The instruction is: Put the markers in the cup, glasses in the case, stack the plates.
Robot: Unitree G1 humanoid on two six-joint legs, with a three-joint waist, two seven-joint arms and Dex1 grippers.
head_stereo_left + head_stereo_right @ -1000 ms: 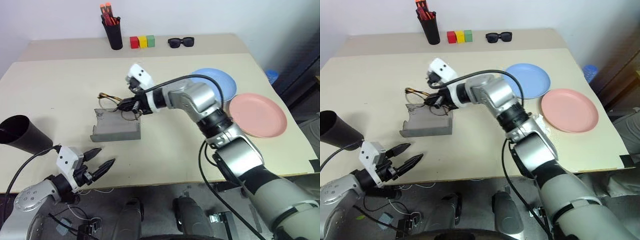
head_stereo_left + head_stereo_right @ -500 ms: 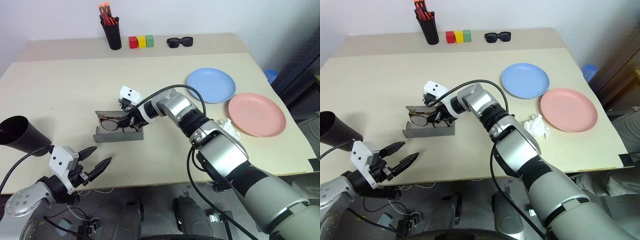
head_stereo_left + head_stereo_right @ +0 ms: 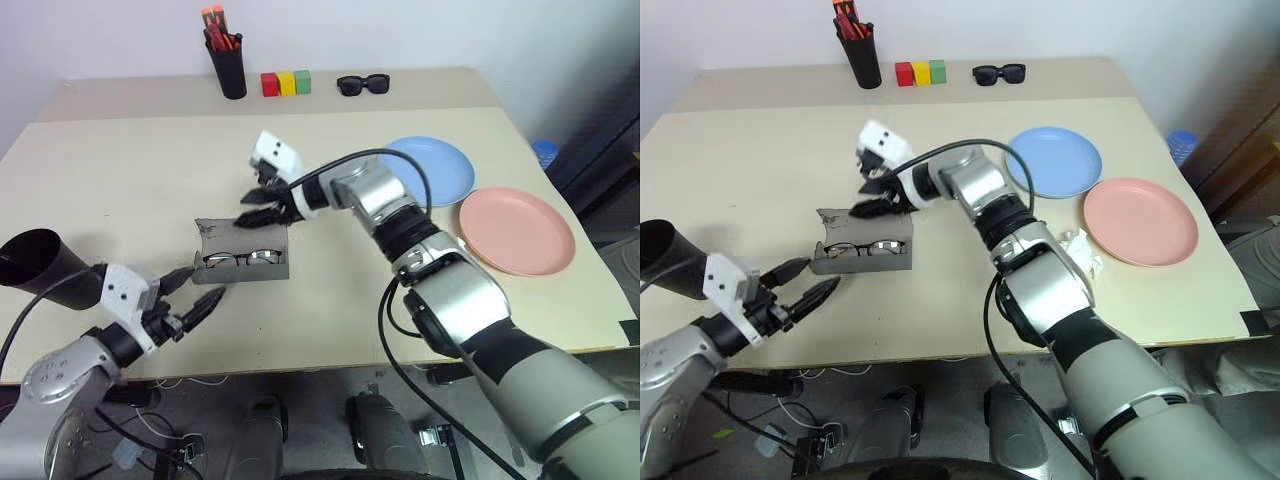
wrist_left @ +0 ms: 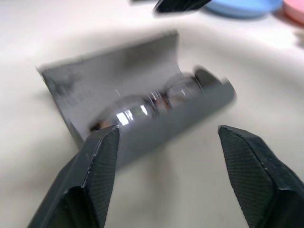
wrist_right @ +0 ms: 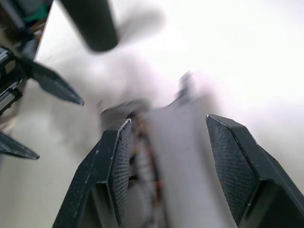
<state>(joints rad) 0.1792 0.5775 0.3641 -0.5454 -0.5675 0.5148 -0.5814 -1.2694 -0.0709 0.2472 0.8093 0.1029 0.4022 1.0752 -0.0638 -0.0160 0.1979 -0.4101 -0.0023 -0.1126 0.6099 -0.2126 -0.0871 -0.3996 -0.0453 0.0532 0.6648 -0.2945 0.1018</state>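
Glasses (image 3: 240, 260) are now laid inside the open grey case (image 3: 245, 251) on the desk (image 3: 120, 170), released by the right pincer (image 3: 262, 208), now spread just above, the left pincer (image 3: 197, 297) held parted beside it.

This looks like a robotics lab set up for testing. A plain beige worktop (image 3: 120, 180) stands against a bare white wall (image 3: 420, 30), laid out with small props such as coloured blocks (image 3: 285, 83) in a row, while loose cables (image 3: 150, 455) trail over the grey floor (image 3: 320, 395) beneath.
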